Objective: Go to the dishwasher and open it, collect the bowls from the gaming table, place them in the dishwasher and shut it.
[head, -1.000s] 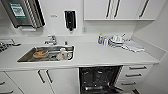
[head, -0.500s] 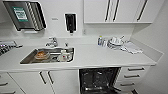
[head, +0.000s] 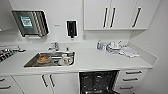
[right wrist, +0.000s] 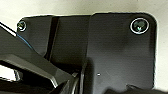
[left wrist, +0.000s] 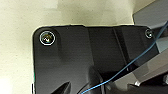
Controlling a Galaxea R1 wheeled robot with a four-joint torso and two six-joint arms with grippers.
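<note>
The dishwasher (head: 98,82) sits under the white counter (head: 100,61), right of the sink. Its front panel is down and its dark inside with wire racks shows. The lowered door runs off the lower edge of the head view. The bowls and the gaming table are out of view. In the left wrist view a dark robot plate (left wrist: 82,57) hangs over a pale surface, with a blue cable across it. In the right wrist view the same kind of plate (right wrist: 117,52) covers a pale surface.
A steel sink (head: 51,59) with dishes in it lies left of the dishwasher. Crockery and a cloth (head: 117,48) stand at the counter's back right. White drawers (head: 131,78) flank the dishwasher on the right, a side wall (head: 157,42) beyond. Upper cabinets (head: 117,15) hang overhead.
The whole head picture has slid down a little, so the camera has moved. Nothing on the counter has shifted and the dishwasher stays open.
</note>
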